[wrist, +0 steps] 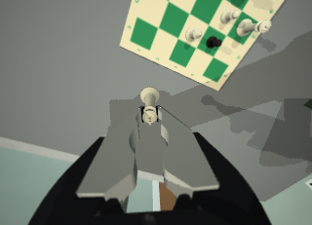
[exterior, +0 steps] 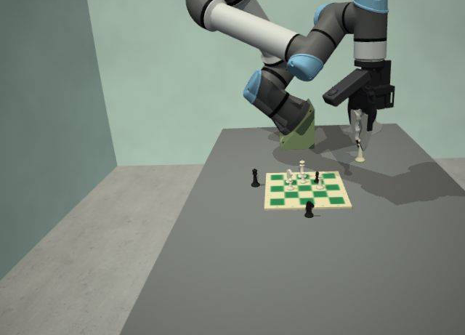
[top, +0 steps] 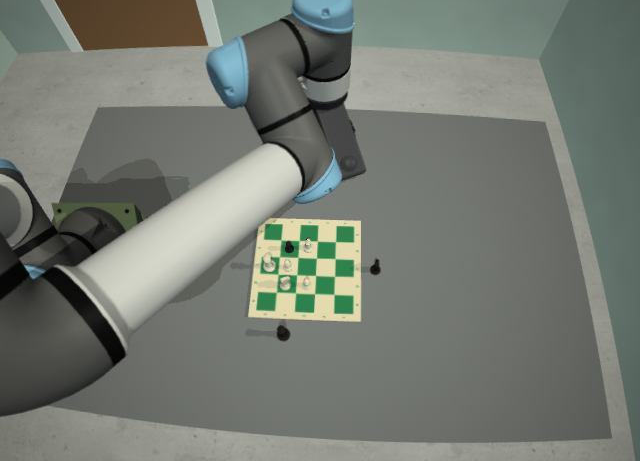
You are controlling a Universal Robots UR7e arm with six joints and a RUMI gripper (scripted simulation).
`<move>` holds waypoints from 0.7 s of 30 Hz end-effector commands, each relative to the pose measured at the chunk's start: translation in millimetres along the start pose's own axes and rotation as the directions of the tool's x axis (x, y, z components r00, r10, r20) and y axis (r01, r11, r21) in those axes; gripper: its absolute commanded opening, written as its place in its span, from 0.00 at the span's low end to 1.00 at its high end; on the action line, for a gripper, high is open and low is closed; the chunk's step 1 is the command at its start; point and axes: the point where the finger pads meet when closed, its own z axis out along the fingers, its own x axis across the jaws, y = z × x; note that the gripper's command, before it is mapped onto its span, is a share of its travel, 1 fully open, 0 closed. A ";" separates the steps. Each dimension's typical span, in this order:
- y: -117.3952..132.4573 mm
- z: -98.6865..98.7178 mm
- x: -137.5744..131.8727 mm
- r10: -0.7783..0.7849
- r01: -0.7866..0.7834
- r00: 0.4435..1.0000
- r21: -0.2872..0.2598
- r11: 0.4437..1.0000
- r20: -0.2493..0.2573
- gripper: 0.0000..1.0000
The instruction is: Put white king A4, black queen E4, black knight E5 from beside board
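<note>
White king (exterior: 360, 155) (wrist: 149, 95) hung in clenched claw (exterior: 359, 142) (wrist: 149, 107), off the board (top: 357, 311) (exterior: 267, 202) (wrist: 128, 42)

The claw gripped the white king above the worktop (top: 465, 291) (exterior: 262, 267) (wrist: 63, 64), behind and right of the board in the exterior view; from there, the black queen (top: 282, 333) (exterior: 255, 178) stood upright beside the board's left edge; the black knight (top: 375, 267) (exterior: 309, 209) stood just off its near edge; the other pieces stood upright on the board.

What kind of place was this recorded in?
Probably a robotics lab or test room: an arm bolted via a green mount to a grey table, with a small chessboard set out before it.
</note>
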 end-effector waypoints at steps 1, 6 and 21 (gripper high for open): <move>-4.9 -0.4 4.2 0.010 -0.010 1.000 -0.001 1.000 -0.002 0.00; -17.4 -2.3 12.0 0.036 -0.036 0.999 -0.001 0.999 -0.001 0.00; -129.1 -9.2 114.6 0.321 -0.321 0.947 -0.003 0.947 -0.001 0.00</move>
